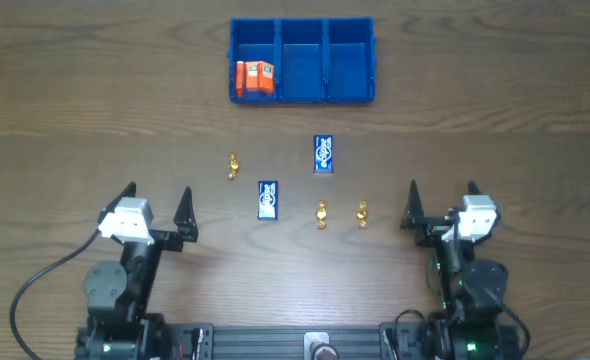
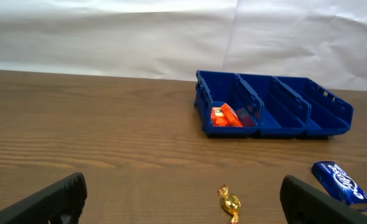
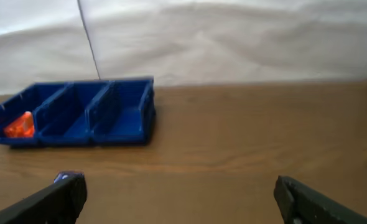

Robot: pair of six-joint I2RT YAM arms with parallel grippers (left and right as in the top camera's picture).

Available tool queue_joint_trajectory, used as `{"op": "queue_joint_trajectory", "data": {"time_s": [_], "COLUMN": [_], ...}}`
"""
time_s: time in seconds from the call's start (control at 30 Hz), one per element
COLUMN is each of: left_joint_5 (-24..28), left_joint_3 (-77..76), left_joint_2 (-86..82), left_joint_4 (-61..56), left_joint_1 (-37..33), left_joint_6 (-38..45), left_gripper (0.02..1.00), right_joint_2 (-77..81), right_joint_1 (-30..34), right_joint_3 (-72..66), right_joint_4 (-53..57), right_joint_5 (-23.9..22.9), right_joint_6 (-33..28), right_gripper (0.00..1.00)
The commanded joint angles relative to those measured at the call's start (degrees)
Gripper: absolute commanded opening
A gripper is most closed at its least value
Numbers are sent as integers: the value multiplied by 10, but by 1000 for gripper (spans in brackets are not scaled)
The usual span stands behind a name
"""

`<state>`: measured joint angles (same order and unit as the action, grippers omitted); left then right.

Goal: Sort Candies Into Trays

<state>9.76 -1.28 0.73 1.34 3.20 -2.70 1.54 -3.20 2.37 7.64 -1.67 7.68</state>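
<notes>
Black fingers of the left pincer frame a stretch of wooden surface. A white backdrop stands behind its far edge, and a black cable loops beside the left arm's base. The left pincer and the right pincer both gape wide apart, holding and touching nothing. Between them lie a blue bar, a gold candy and a second gold candy, which is near the right pincer. Farther out lie a third gold candy and a second blue bar. Well beyond these sits the blue tray, with orange candies in its left compartment.
</notes>
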Motion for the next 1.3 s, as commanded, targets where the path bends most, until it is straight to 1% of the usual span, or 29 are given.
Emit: {"op": "queue_joint_trajectory", "data": {"time_s": [0.03, 0.13, 0.23, 0.3, 0.33, 0.4, 0.53, 0.57, 0.63, 0.7, 0.77, 0.9, 1.0, 1.07, 1.3], "left_joint_5": [8, 8, 8, 8, 8, 8, 8, 8, 8, 8, 8, 8, 8, 8, 8], "left_joint_3": [10, 10, 10, 10, 10, 10, 10, 10, 10, 10, 10, 10, 10, 10, 10], "left_joint_2": [-5, -5, -5, -5, -5, -5, -5, -5, -5, -5, -5, -5, -5, -5, -5], "left_joint_4": [21, 21, 21, 21, 21, 21, 21, 21, 21, 21, 21, 21, 21, 21, 21], "left_joint_1": [-2, -2, -2, -2, -2, -2, -2, -2, -2, -2, -2, -2, -2, -2, -2], "left_joint_6": [10, 10, 10, 10, 10, 10, 10, 10, 10, 10, 10, 10, 10, 10, 10], "left_gripper": [998, 998, 998, 998, 998, 998, 998, 998, 998, 998, 998, 998, 996, 998, 996], "right_joint_2": [85, 202, 347, 420, 467, 543, 710, 744, 811, 885, 936, 1030, 1076, 1102, 1153], "right_joint_1": [-4, -4, -6, -14, -24, -53, -164, -191, -242, -293, -332, -406, -434, -442, -460], "right_joint_3": [122, 229, 351, 410, 447, 506, 634, 658, 703, 748, 772, 803, 807, 807, 808], "right_joint_4": [77, 124, 183, 217, 241, 279, 358, 370, 391, 416, 429, 442, 439, 439, 405], "right_joint_5": [21, 73, 136, 149, 151, 150, 134, 129, 117, 116, 107, 34, 4, -13, -29], "right_joint_6": [63, 63, 63, 63, 63, 60, 62, 74, 108, 145, 177, 269, 326, 357, 403], "right_gripper": [998, 998, 954, 961, 1000, 998, 998, 998, 998, 998, 998, 998, 998, 998, 998]}}
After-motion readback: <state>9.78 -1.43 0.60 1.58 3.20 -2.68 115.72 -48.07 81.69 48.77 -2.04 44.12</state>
